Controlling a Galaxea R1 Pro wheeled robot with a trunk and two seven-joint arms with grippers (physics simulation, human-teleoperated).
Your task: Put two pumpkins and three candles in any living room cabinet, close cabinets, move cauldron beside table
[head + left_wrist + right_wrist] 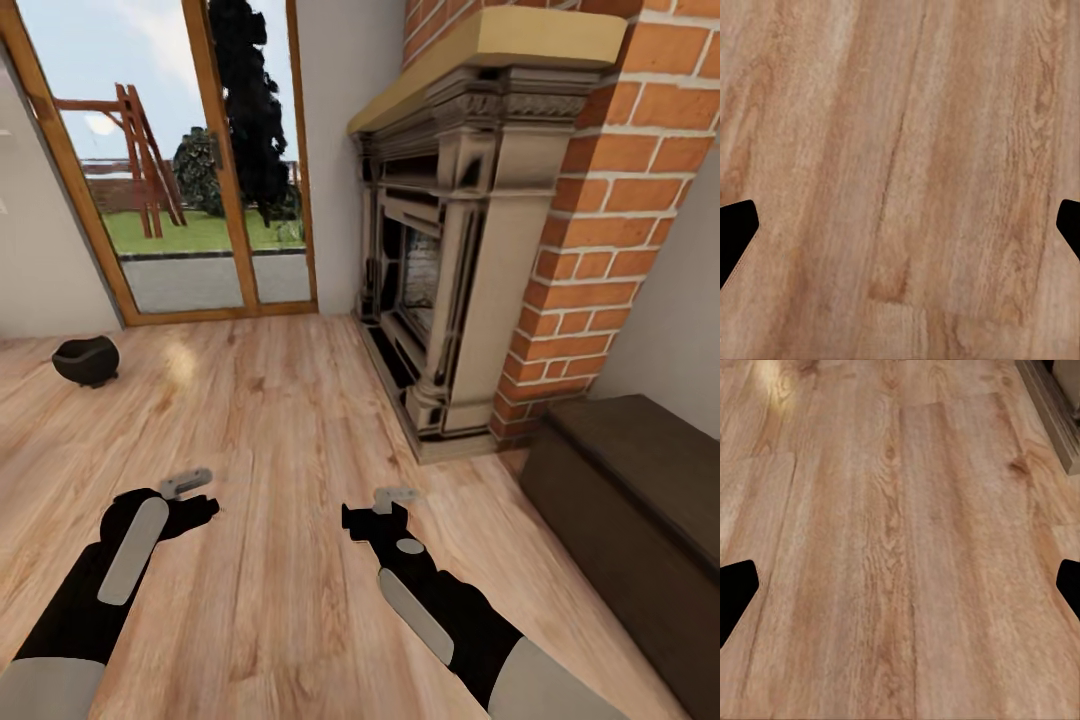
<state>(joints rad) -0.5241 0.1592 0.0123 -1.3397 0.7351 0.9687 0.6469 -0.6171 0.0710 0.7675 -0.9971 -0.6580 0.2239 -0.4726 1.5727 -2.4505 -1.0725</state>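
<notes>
A: How many task items show?
B: One round black cauldron [86, 360] on the wooden floor [280, 420], far left; one dark-brown wooden cabinet [640, 520], right.
A: Grippers?
B: Left gripper [187, 484] and right gripper [393, 497], both spread wide, empty.

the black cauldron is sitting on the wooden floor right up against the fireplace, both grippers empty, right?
Not quite. The head view shows the cauldron on the wooden floor by the glass door, well apart from the fireplace. The rest holds: left gripper and right gripper both open and empty.
</notes>
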